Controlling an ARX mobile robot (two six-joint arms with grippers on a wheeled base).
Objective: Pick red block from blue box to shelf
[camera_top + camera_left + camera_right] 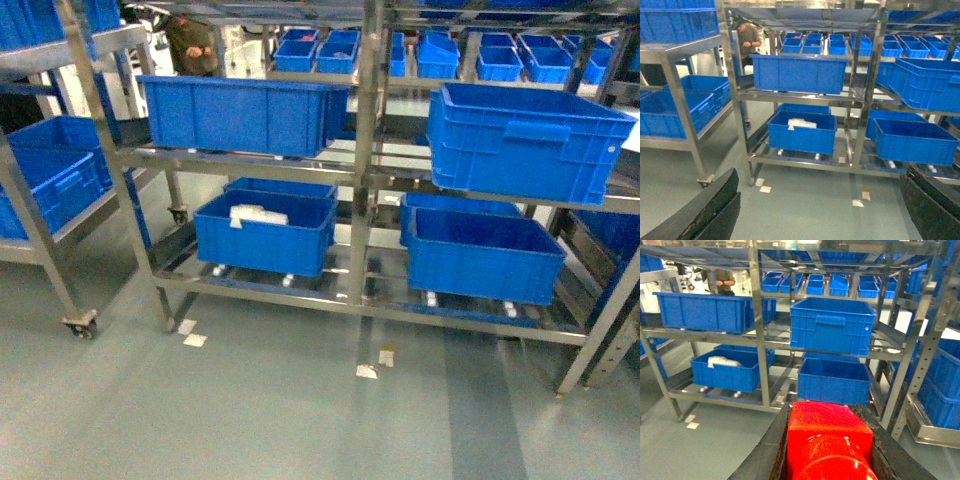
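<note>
The red block (pixel 829 440) fills the bottom of the right wrist view, glossy, its round stud towards the camera. My right gripper (pixel 825 412) is shut on it, with a black finger (pixel 765 450) pressed on each side. The steel shelf (pixel 756 315) stands ahead, also seen as the shelf (pixel 366 150) in the head view and the shelf (pixel 867 100) in the left wrist view. My left gripper (pixel 821 180) hangs open over the grey floor, nothing between its fingers (pixel 715 210). Neither gripper shows in the head view. The blue boxes are in view.
Dark blue crates fill the shelf tiers: one with white items (pixel 265 232) lower left, one overhanging the middle tier (pixel 525 135) at right. A second rack on castors (pixel 40 230) stands left. A person (pixel 192 45) is behind. Tape marks (pixel 367 371) dot the floor.
</note>
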